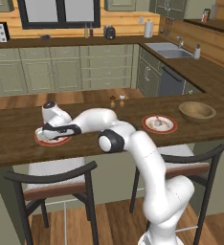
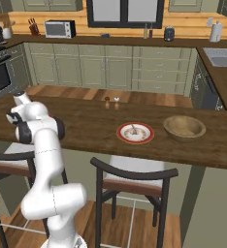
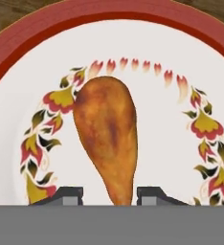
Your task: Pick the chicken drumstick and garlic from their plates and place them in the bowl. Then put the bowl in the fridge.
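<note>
Orange-brown chicken drumstick [image 3: 106, 139] lies on a red-rimmed plate [image 3: 32, 33], its narrow end between the claw [image 3: 109, 194] tips, which stand slightly apart beside it; whether they touch it I cannot tell. Right base view shows the garlic [image 2: 133, 130] plate [image 2: 122, 137] beside the wooden bowl [image 2: 184, 128] on the table [image 2: 86, 126].

No legible text or labels anywhere
</note>
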